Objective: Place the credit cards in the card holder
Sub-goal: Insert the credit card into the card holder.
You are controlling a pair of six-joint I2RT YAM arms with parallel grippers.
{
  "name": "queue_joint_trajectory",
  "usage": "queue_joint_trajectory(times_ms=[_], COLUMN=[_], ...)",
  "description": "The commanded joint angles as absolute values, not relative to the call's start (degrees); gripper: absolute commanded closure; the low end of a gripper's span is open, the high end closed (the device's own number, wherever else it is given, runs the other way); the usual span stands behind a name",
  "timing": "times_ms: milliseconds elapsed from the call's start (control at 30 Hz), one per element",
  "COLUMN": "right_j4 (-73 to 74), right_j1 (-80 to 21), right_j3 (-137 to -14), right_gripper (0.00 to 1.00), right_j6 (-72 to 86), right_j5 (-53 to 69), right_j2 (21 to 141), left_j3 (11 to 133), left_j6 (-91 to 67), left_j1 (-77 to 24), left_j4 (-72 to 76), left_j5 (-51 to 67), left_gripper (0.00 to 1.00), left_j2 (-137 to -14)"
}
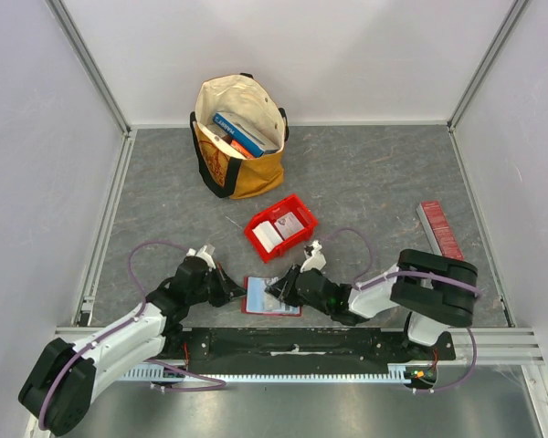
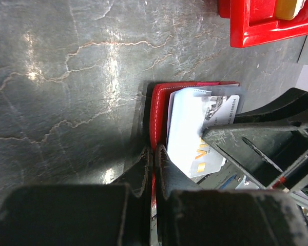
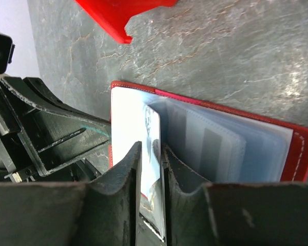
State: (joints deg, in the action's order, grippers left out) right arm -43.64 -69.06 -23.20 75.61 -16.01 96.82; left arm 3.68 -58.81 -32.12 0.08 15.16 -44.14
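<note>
Our left arm (image 1: 119, 339) and right arm (image 1: 376, 297) are white with big black joints. Thin purple cables (image 1: 155, 243) loop along them. Our fingers (image 3: 118, 177) are black.

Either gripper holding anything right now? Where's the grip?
Only the left. The left gripper pinches the card holder by its red cover edge; the right gripper is opening around one credit card at its near end.

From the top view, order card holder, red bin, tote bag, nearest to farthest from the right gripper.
1. card holder, at the right gripper tips, near edge.
2. red bin, just behind it.
3. tote bag, at the back.
</note>
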Motion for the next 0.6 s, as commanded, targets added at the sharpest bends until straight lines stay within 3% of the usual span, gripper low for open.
queue_joint_trajectory(times_ms=[0,100,367,567], right_j4=[-24.9,-17.2,-12.1,5.2], right_j1=[-70.1,-70.4,-71.5,-74.1], right_j3=[-26.8,-29.1,-31.9,-41.9], right_gripper=[0.69,0.56,0.57,0.55], right_j6=[72.0,70.8,70.3,68.1], right_j5=[-20.5,-22.1,-21.5,-26.9], right_j2=[90.9,88.7,89.1,91.9], left_j3=[1.5,1.7,1.5,1.4], left_j6=[-59.9,-60.0,-59.7,-59.9], left_j1=[-32.2,-32.3,-32.2,-32.2], left_j4=[-1.5,-1.3,-1.5,-1.7], left_j5=[14.3,14.0,14.2,14.1], left_gripper=[0.98,0.98,0.98,0.98], left_j2=[-43.4,-43.2,-43.5,-43.0])
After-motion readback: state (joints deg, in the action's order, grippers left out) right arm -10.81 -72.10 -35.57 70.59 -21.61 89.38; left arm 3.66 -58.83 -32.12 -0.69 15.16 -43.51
